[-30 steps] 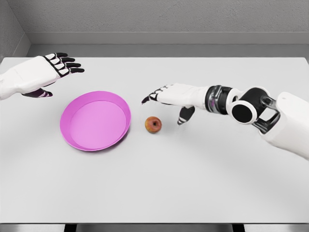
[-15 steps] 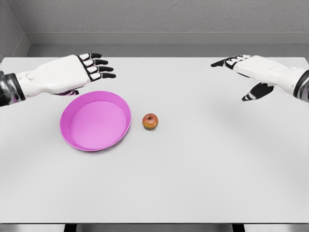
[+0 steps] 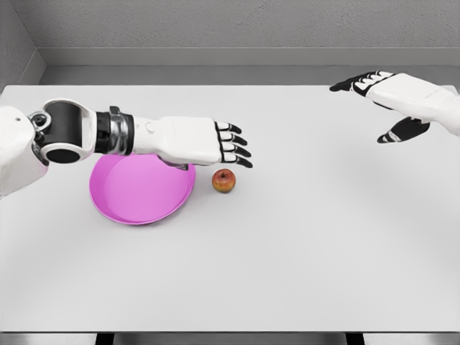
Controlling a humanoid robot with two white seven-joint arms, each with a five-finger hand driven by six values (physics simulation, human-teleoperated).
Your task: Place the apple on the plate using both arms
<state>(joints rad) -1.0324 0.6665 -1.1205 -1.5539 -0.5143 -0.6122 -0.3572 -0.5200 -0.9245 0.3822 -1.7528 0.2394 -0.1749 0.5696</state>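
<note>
A small red-and-yellow apple [image 3: 224, 180] rests on the white table, just right of the pink plate [image 3: 136, 198]. My left hand [image 3: 215, 147] reaches over the plate's far right rim, its fingers [image 3: 233, 151] spread open just above and behind the apple, holding nothing. The left forearm hides part of the plate's back edge. My right hand [image 3: 388, 97] hovers open at the far right of the table, well away from the apple.
The white table [image 3: 287, 251] stretches wide in front and to the right of the apple. A grey wall runs behind the table's far edge.
The left arm has swung right across the plate toward the apple. The right hand pulled back from the apple to the far right. The apple shifted slightly after the first frame.
</note>
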